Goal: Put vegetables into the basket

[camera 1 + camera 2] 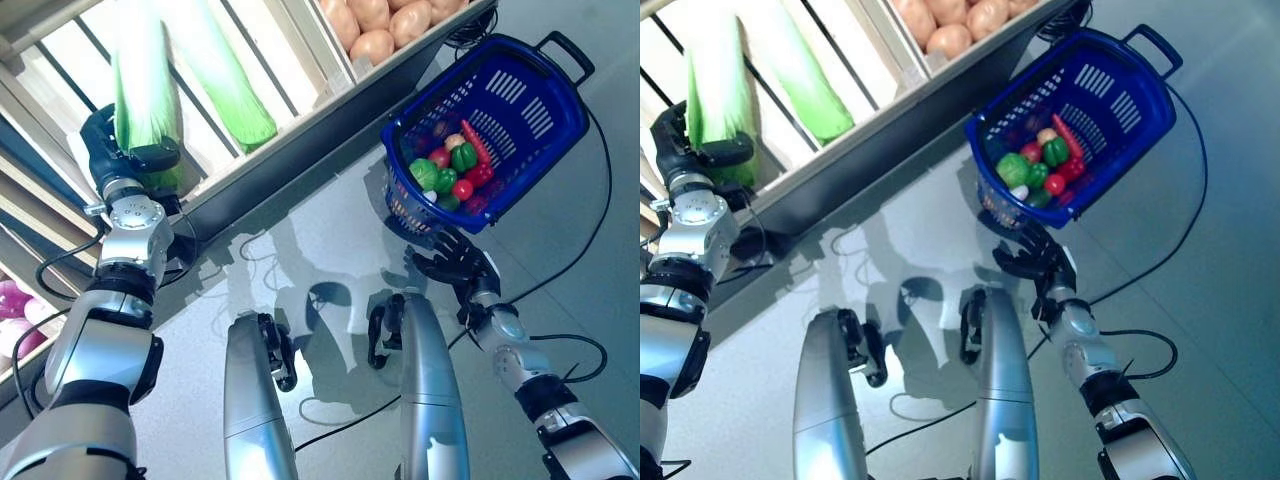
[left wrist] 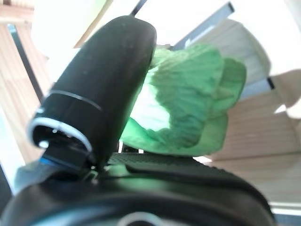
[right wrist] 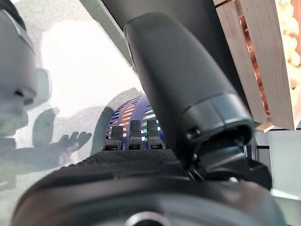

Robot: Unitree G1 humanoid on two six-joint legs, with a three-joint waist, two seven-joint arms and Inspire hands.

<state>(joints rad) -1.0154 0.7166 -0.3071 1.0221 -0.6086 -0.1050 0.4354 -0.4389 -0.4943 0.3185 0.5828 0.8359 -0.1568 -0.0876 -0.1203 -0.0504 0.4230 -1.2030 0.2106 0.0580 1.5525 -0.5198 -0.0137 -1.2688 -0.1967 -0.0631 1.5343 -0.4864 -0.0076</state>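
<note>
A long napa cabbage (image 1: 140,80), white with green leaves, lies in a slatted wooden crate (image 1: 290,60). My left hand (image 1: 112,150) is at its leafy end, thumb (image 2: 99,84) across the green leaves (image 2: 188,103) and fingers curled round the other side. A blue plastic basket (image 1: 520,110) stands on the floor and holds several small vegetables (image 1: 450,170), red and green. Just beside the basket's near wall, my right hand (image 1: 455,262) hovers open with spread fingers and holds nothing.
A second napa cabbage (image 1: 235,90) lies beside the first. A neighbouring crate holds potatoes (image 1: 375,25). Purple vegetables (image 1: 15,310) show at the far left edge. The crates sit on a dark sloping stand (image 1: 300,160); grey floor lies below it.
</note>
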